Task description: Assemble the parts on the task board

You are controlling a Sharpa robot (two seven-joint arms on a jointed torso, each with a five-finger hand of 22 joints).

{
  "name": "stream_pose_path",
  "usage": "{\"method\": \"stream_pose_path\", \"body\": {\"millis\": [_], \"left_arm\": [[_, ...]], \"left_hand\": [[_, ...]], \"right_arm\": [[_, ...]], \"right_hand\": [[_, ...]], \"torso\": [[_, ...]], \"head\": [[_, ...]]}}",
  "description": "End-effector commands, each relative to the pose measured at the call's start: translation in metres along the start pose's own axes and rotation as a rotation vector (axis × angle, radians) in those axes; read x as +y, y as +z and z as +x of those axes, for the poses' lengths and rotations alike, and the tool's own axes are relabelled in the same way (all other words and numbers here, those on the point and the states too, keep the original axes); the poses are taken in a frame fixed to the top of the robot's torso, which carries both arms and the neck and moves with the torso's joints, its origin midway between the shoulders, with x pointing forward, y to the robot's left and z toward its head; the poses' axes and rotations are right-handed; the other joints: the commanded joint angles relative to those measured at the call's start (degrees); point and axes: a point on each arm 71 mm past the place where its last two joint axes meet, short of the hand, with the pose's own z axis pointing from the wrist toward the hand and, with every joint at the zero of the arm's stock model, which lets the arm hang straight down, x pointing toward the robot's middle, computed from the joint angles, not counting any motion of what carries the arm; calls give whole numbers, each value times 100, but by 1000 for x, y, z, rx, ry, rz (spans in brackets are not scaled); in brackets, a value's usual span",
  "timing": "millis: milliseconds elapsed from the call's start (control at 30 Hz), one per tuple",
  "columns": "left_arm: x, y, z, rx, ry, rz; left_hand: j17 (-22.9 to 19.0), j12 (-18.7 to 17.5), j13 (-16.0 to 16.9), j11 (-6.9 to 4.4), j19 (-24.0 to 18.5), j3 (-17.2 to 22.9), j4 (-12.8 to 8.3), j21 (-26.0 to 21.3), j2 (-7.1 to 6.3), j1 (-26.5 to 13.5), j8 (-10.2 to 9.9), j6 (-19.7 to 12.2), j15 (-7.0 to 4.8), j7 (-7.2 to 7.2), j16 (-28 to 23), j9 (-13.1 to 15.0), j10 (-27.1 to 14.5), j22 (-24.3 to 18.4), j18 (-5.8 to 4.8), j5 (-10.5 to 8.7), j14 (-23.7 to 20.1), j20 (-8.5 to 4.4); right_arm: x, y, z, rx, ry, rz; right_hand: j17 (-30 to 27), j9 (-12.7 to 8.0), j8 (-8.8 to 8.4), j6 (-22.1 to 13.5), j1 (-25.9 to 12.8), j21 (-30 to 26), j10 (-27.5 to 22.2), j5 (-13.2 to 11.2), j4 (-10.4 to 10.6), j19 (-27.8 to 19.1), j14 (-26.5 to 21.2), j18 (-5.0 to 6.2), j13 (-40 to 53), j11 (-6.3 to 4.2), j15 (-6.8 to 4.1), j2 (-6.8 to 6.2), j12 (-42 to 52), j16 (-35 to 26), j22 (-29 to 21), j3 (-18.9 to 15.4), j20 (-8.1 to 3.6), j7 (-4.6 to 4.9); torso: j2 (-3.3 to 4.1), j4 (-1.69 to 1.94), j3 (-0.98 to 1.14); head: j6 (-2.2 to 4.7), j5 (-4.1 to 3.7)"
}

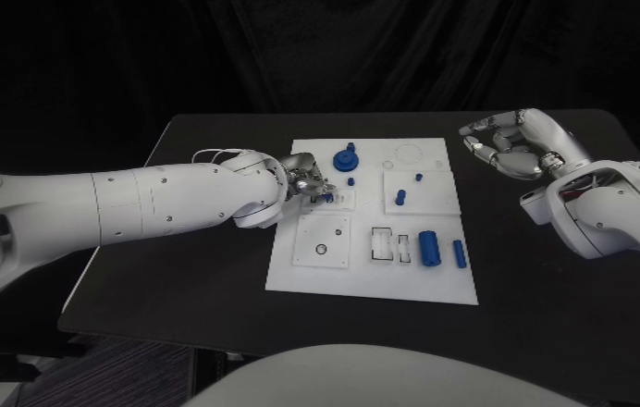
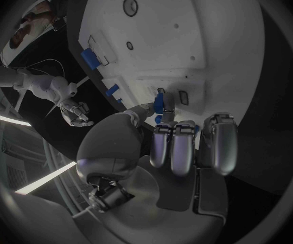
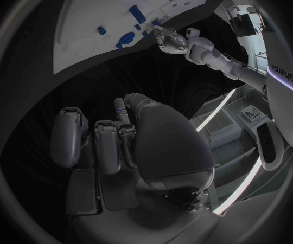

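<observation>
The board [image 1: 374,277] lies mid-table. The left hand [image 1: 301,183] reaches over its left edge, pinching a small blue part [image 2: 159,102] above a socket, apparently to seat it. The right hand [image 1: 518,145] hovers beside the board, fingers curled, empty, keeping clear.

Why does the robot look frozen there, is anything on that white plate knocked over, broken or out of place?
Nothing stands out. The task board lies flat and square on the table, unbroken. The left hand pinches a small blue part over the board; the right hand hangs curled off to the side. Two blue cylinders lie tidily near the board's edge.
</observation>
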Motion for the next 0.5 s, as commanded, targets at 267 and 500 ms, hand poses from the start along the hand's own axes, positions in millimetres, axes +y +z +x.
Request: {"method": "stream_pose_path", "body": {"millis": [267,500], "left_arm": [[2,-4,-1,-43,7,27],[5,-4,0,-46,5,24]], "left_hand": [[1509,20,1509,17,-31,19,8,-24,8,27,16,46,28,-61,15,9,602,404,102,-18,605,10],[1509,20,1509,16,-47,17,25,-39,18,23,15,49,28,-62,15,11,602,384,108,-16,605,10]], "right_arm": [[-1,-1,1,5,-1,16],[-1,-1,1,6,0,17]], "right_hand": [[1210,-8,-22,-26,68,-31,474,26,3,-18,488,-14,1392,15,-7,-4,-11,-30,715,38,6,3],[1210,-8,-22,-26,68,-31,474,26,3,-18,488,-14,1392,15,-7,-4,-11,-30,715,38,6,3]], "torso": [[-3,9,2],[0,4,-1]], "head": [[1,-4],[1,24]]}}
